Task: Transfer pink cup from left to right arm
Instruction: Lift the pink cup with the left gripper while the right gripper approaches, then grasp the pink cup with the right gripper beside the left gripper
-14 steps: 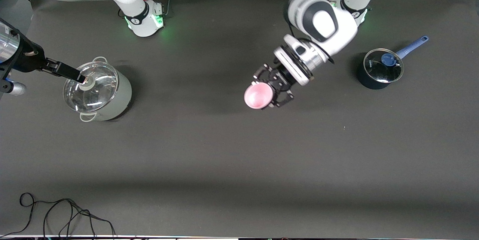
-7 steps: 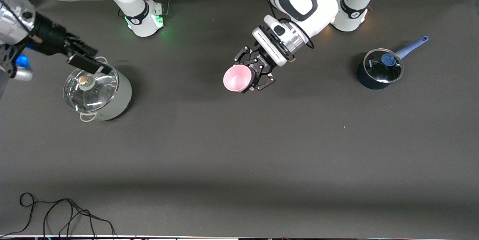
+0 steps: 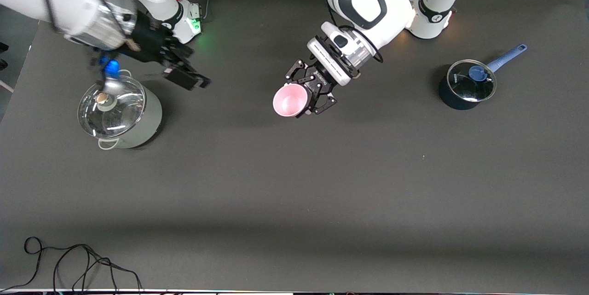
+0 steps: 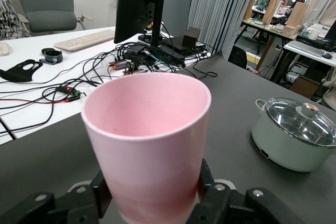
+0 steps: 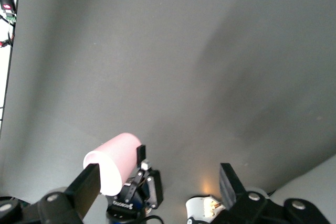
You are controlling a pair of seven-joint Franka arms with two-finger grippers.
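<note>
Over the last second the right gripper (image 3: 186,78) left the lidded grey pot (image 3: 120,113), where its fingers (image 3: 180,77) had been high above the lid, rose and swung toward the middle of the counter (image 3: 294,193), and it ended over bare surface beside the pot with its fingers apart. The left gripper (image 3: 309,95) drew back toward the arms' bases and kept the pink cup (image 3: 290,100) clamped, so the cup's open mouth still faced the front camera.

White arms (image 3: 368,5), black pincers (image 3: 309,88)
</note>
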